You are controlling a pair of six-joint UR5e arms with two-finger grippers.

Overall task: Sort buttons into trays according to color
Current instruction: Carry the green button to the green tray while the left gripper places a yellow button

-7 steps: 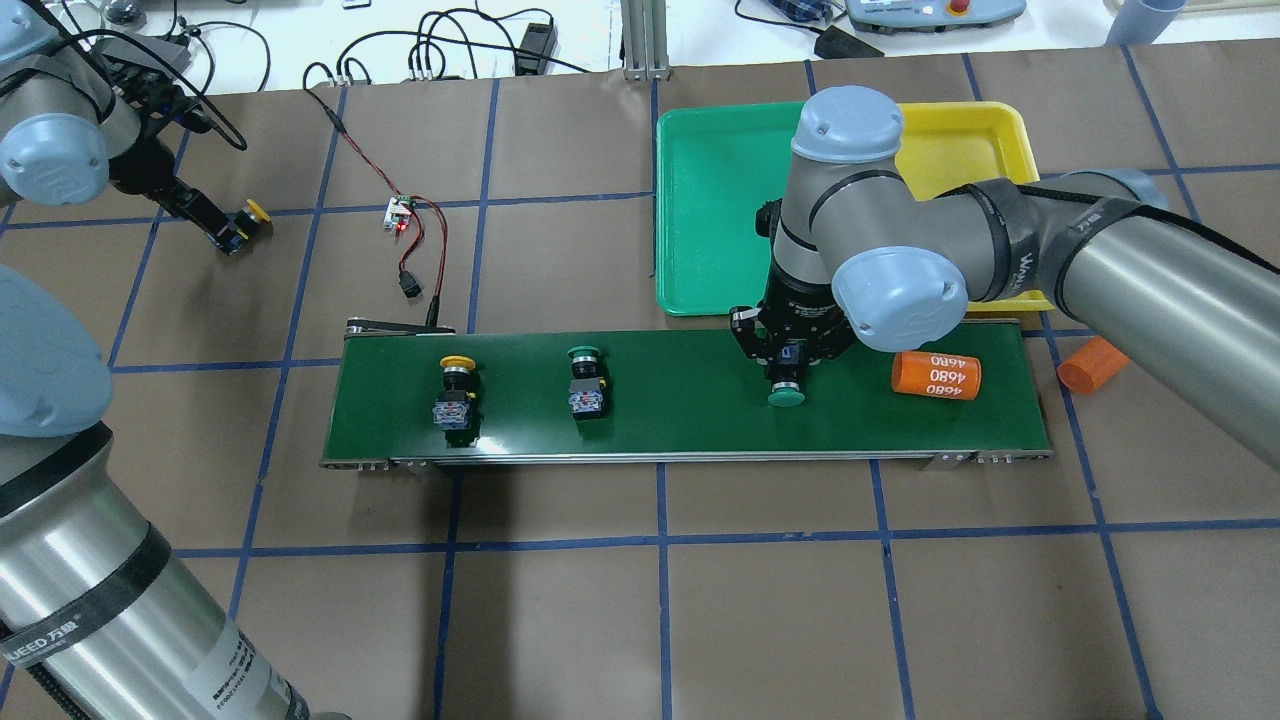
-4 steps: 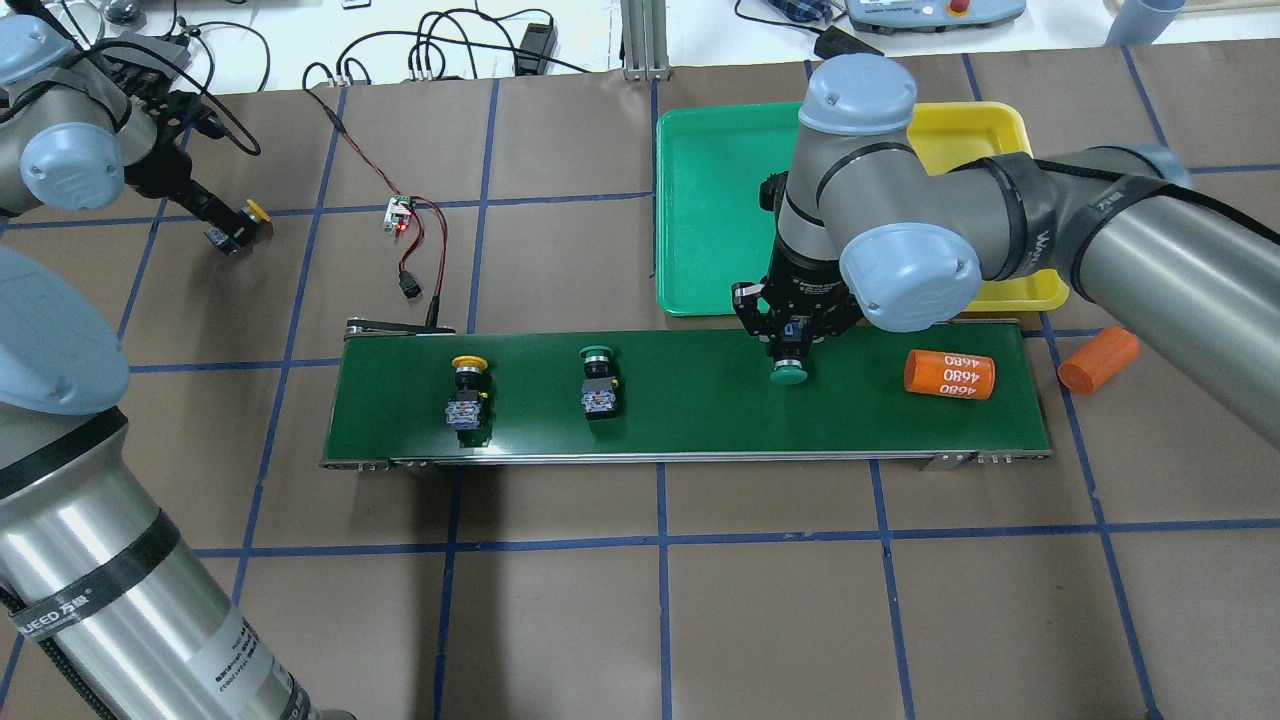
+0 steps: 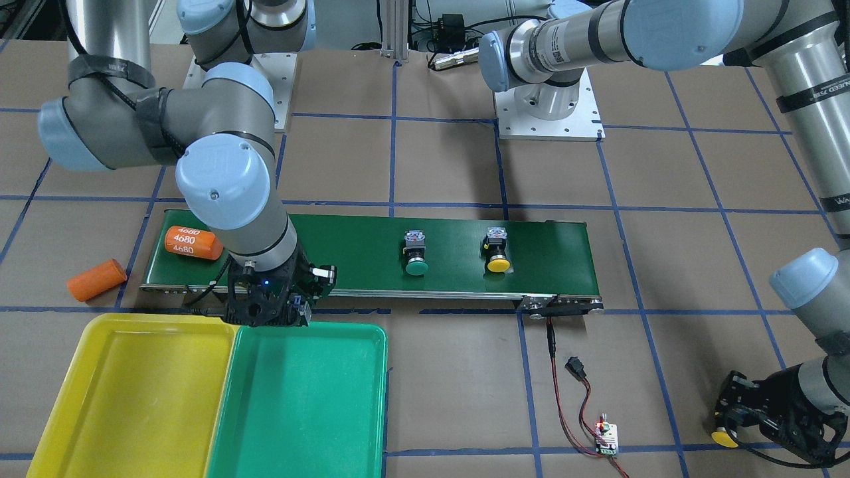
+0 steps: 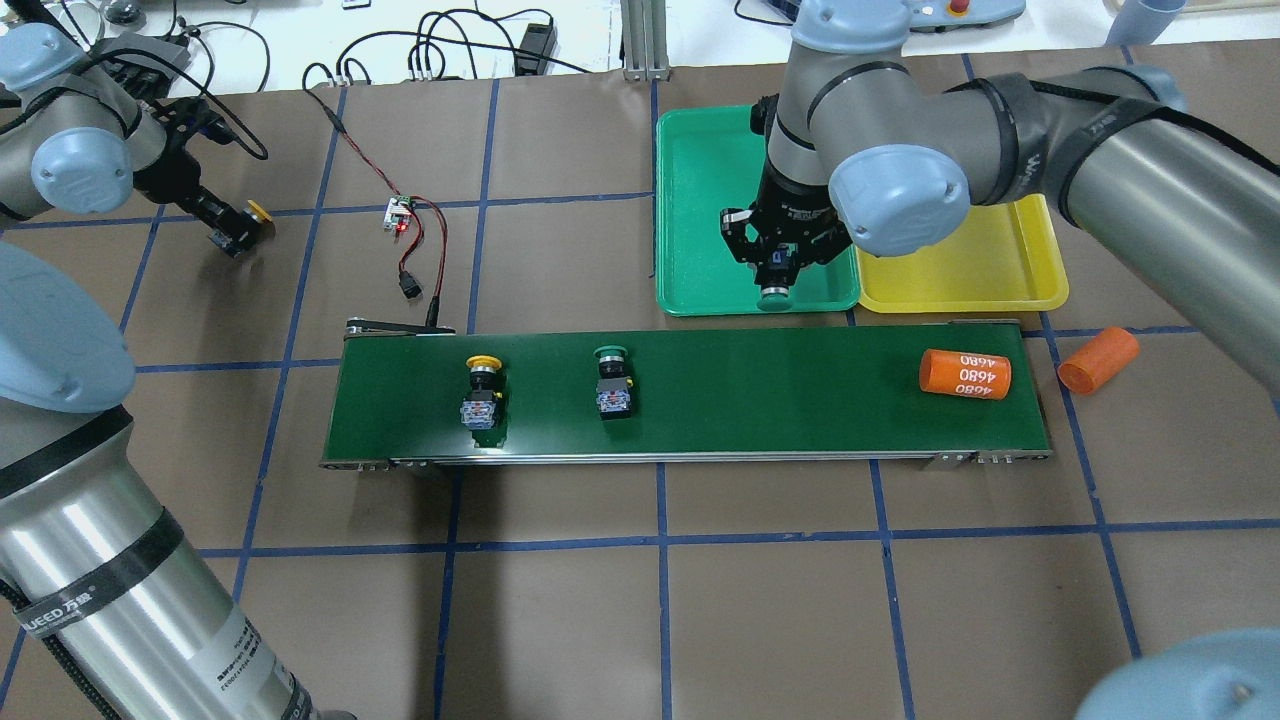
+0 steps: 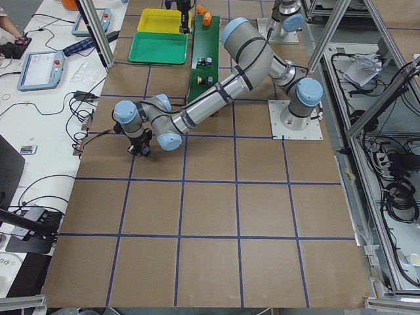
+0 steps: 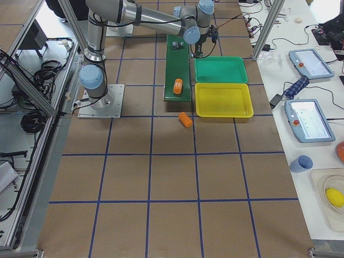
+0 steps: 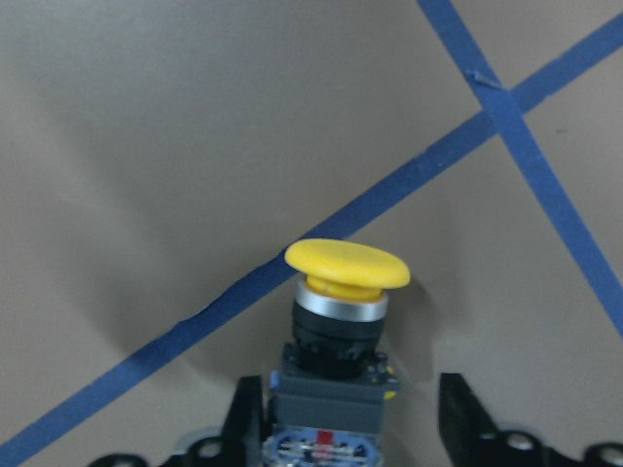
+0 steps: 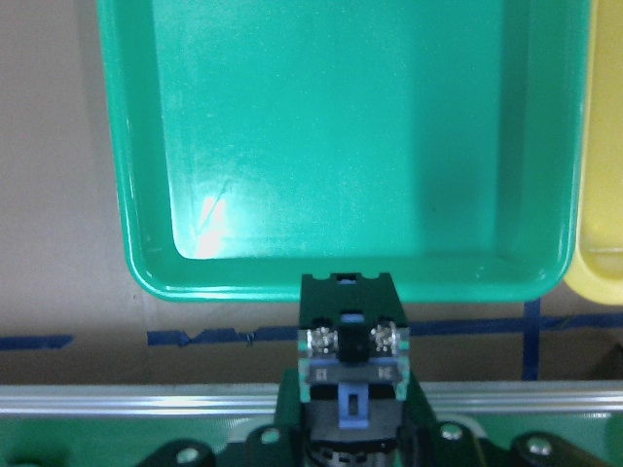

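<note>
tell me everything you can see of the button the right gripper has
The green-capped button has a dark blocky body with silver screws and a blue tab at its back end. The right gripper pinches the body, cap toward the belt, at the green tray's near rim. It does not touch the tray.

Silver tubular arms [image 4: 1150, 190] with pale-blue joint caps [image 4: 893, 200].
</note>
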